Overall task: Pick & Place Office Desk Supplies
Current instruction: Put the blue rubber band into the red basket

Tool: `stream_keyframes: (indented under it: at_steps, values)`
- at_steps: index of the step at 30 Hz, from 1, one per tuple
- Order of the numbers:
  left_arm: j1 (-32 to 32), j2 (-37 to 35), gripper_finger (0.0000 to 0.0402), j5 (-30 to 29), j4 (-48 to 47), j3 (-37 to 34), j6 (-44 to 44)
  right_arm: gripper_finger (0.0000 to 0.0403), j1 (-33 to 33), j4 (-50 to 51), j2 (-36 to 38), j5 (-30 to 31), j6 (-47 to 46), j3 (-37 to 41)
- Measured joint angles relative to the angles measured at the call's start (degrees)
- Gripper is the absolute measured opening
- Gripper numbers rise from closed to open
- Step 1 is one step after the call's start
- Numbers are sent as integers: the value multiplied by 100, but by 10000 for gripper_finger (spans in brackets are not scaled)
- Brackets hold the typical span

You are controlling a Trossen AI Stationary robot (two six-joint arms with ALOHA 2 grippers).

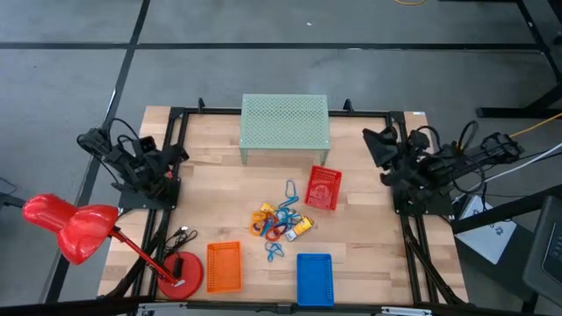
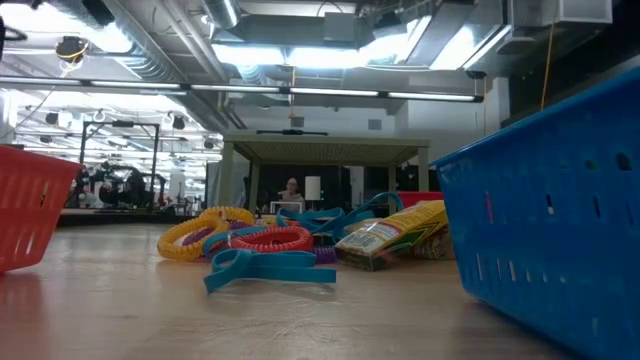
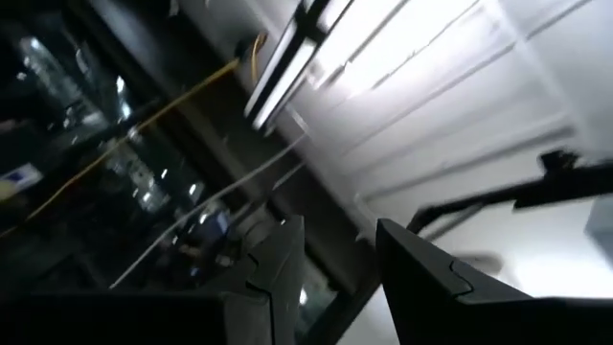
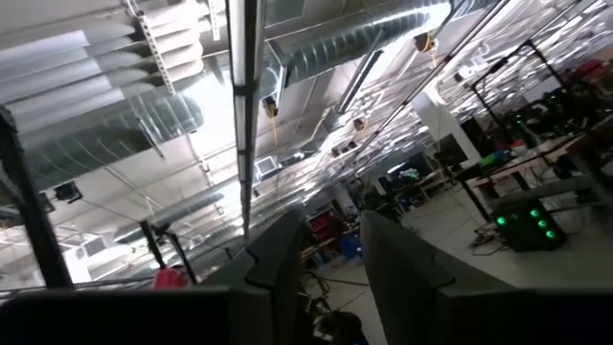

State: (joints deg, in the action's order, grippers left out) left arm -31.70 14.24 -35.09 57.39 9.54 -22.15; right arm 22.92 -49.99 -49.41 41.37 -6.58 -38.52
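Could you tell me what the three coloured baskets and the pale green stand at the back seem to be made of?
The red basket, orange basket and blue basket look like moulded plastic: uniform bright colour, slotted walls, slight sheen on the blue one in the low view. The pale green stand looks like perforated sheet, probably painted metal, though plastic cannot be ruled out.
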Motion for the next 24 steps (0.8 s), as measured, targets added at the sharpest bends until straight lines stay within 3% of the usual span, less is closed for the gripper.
stream_keyframes:
  at_steps: [9, 12, 17, 24]
  values:
    - [0, 595, 130, -144, -3497, 2200, 504, 114, -197, 72, -809, 22, 344, -1074]
    - [0, 1141, 130, -339, -5048, 3209, 733, 114, -193, 287, -968, 99, 751, -1420]
    - [0, 2262, 130, -906, -7430, 4811, 1175, 114, -195, 1050, -1070, 889, 1152, -1877]
    - [271, 3605, 130, -1024, -9160, 6326, 1531, 114, -195, 1384, -1075, 1390, 1540, -1993]
